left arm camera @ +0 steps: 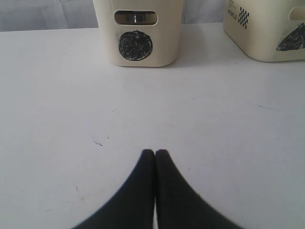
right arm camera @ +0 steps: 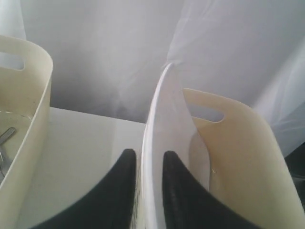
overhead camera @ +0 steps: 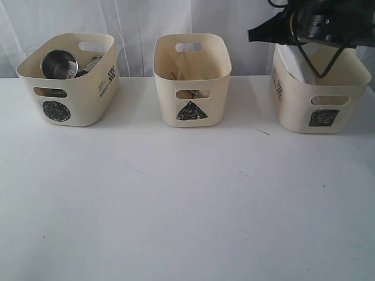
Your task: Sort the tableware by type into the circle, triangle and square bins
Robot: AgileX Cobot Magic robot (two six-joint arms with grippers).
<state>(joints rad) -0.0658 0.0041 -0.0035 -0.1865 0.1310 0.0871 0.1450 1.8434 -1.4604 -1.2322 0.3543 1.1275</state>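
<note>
Three cream bins stand in a row: the circle bin, the triangle bin and the square bin. A steel cup lies in the circle bin with other steel ware. The large white plate stands on edge inside the square bin. My right gripper is above the plate and clear of it, jaws slightly apart with nothing between them. My left gripper is shut and empty, low over the bare table, facing the circle bin.
The white table stretches out in front of the bins. A white curtain hangs right behind them. A metal utensil lies in the triangle bin. My right arm hangs above the square bin.
</note>
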